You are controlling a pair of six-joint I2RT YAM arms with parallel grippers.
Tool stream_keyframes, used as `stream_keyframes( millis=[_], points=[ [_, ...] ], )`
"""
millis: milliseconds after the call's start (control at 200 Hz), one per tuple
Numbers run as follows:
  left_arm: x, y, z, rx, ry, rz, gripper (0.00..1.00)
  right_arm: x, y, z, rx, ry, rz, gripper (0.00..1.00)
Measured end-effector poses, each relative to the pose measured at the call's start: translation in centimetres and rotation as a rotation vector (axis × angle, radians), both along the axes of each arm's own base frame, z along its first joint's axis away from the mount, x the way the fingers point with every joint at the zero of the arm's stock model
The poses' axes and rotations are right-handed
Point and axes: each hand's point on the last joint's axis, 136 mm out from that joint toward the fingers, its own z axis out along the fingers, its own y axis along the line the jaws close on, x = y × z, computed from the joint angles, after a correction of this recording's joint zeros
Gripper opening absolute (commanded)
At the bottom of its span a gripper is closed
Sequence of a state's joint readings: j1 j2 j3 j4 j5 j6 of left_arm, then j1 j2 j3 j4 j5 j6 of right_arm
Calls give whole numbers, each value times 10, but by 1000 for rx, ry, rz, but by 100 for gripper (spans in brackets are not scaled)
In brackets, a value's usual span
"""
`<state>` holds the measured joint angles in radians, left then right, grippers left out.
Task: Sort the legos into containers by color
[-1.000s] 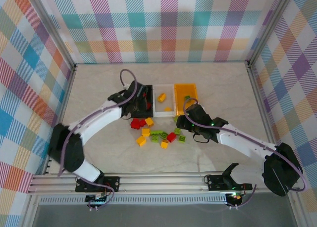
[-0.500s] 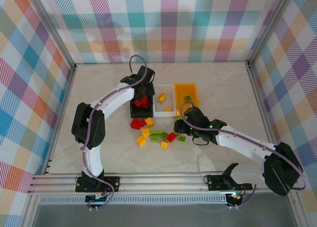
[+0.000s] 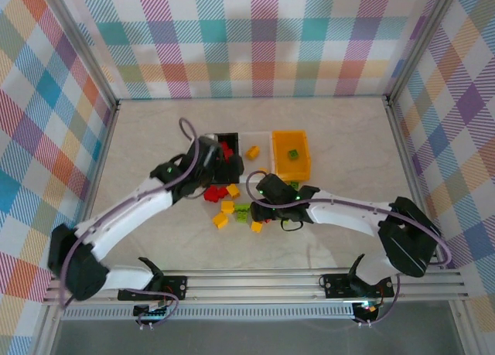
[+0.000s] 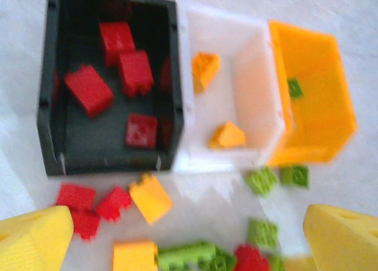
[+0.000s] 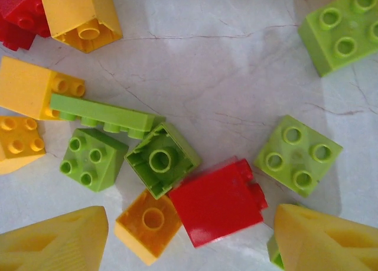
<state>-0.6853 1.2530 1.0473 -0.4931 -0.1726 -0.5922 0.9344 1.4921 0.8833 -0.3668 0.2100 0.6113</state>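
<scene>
Table point(image 3: 348, 131): bare room at left, right and far edges. Bins touch in a row: black bin point(image 4: 106, 159) holds reds, then white bin point(image 4: 224, 159), orange bin point(image 4: 307, 156). Left gripper point(image 4: 189, 224) pulled back from black bin, jaws now spread wide, empty. Right gripper point(image 5: 192, 215) swung left over loose legos point(image 3: 232, 208), jaws apart astride red brick point(image 5: 218, 203), not pinching.

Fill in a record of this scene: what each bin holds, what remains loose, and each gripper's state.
Black bin: red bricks
White bin: two yellow-orange bricks
Orange bin: one green brick
Loose bricks: red, yellow-orange and green, in front of the bins
Left gripper: open, empty
Right gripper: open, above a red brick
</scene>
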Motion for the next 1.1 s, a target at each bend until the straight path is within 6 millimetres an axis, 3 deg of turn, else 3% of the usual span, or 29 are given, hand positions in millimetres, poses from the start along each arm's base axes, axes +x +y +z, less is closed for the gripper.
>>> stream_keyframes(
  millis=[135, 260, 390, 565, 720, 830, 955, 1100],
  points=[
    [-43, 19, -27, -23, 38, 3, 100, 4, 1, -12, -51, 13, -9, 74],
    [-61, 35, -43, -35, 68, 32, 100, 5, -5, -28, -110, 36, -23, 71],
    [-67, 40, -45, -53, 68, 50, 100, 3, -9, -36, -140, 50, -36, 64],
    [-69, 42, -48, -48, 71, 53, 100, 1, -16, -41, -175, 58, -57, 45],
    [-70, 43, -48, -44, 72, 50, 100, 0, -21, -40, -174, 48, -71, 39],
    [-73, 46, -48, -41, 68, 55, 100, -1, -24, -24, -144, 22, -73, 35],
    [-78, 55, -54, -32, 65, 67, 100, 2, -16, 12, -54, -36, -50, 33],
    [-90, 66, -66, -32, 82, 89, 100, 20, 23, 63, 62, -96, 12, 34]
  ],
)
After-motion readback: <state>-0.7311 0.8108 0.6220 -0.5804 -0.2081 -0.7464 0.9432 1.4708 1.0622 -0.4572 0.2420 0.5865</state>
